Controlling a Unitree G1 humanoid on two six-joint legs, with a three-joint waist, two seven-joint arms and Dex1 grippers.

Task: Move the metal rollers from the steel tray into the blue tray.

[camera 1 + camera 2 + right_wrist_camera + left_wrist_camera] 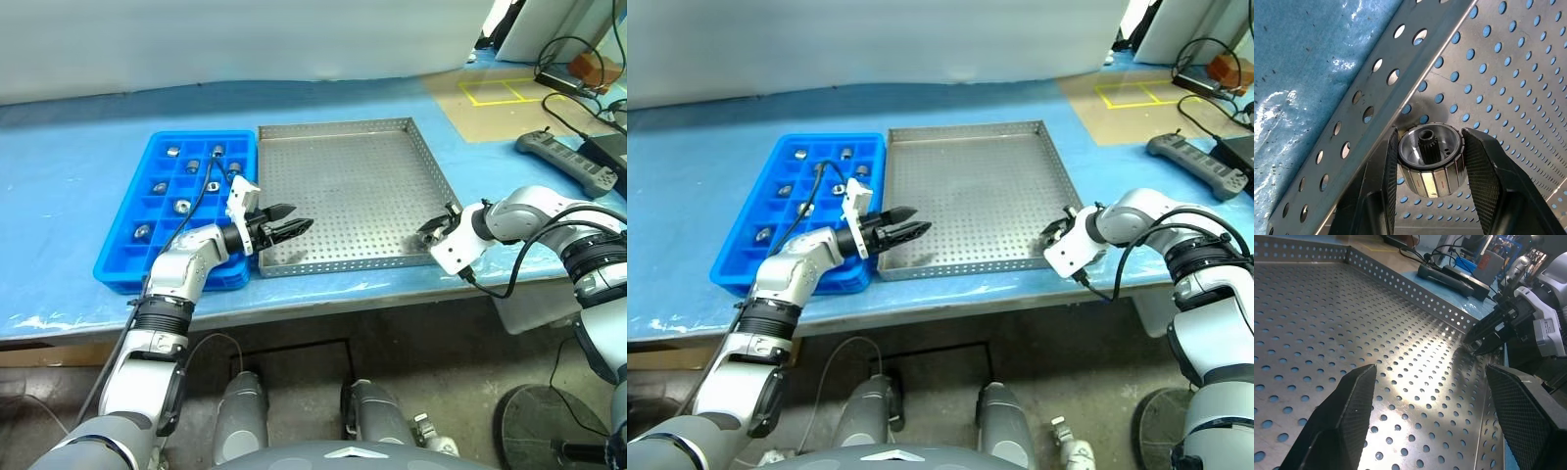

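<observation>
Roller (1431, 159) sits in your right gripper (432, 230), jaws clenched on its ribbed sides, just inside the steel tray's (343, 186) near right wall. It looks solid metal: stiff, dense for its size, probably slick, so keep the squeeze across the sides, not the end faces. Left gripper (286, 222) hangs over the tray's near left corner, jaws released, empty. At least eight rollers already lie in the blue tray (118, 250).

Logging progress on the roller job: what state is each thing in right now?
Steel tray: one roller left, at its right wall.
That roller: clamped between the right gripper's fingers.
Blue tray: rollers in several compartments.
Left gripper: open, empty.
</observation>
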